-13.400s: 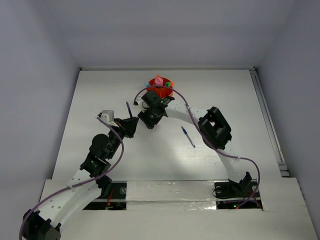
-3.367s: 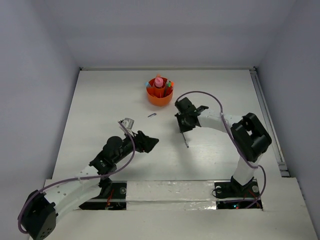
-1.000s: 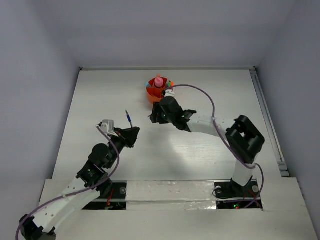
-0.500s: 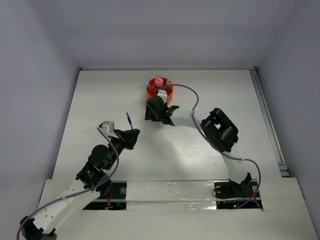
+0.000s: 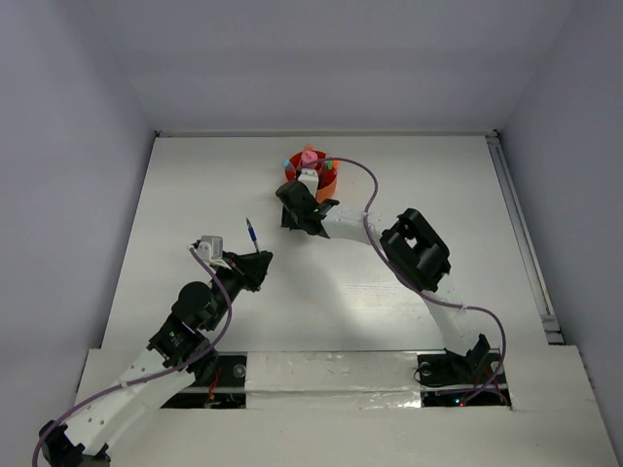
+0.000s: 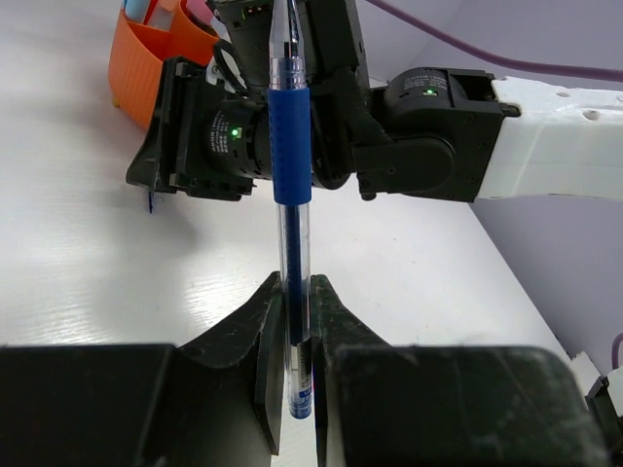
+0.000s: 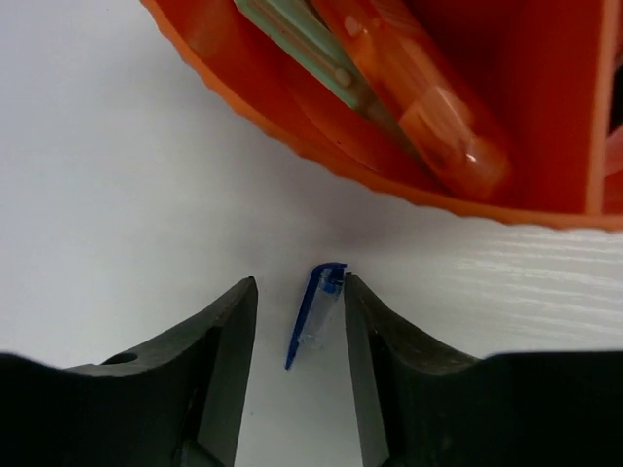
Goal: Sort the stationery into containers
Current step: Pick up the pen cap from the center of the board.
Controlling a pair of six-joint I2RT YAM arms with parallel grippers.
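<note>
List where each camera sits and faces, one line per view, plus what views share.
Top external: above, behind the arms, looking down on the table; both arms show.
Left wrist: on the left gripper, facing past its blue pen toward the right gripper.
Right wrist: looks down between its own fingers at a blue cap by the orange cup.
All three show that cup.

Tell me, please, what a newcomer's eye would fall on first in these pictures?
The left gripper is shut on a thin blue plastic pen over the white table's left half. At the far middle, the right gripper's open jaws straddle a small blue plastic pen cap lying beside the round orange plastic cup.
</note>
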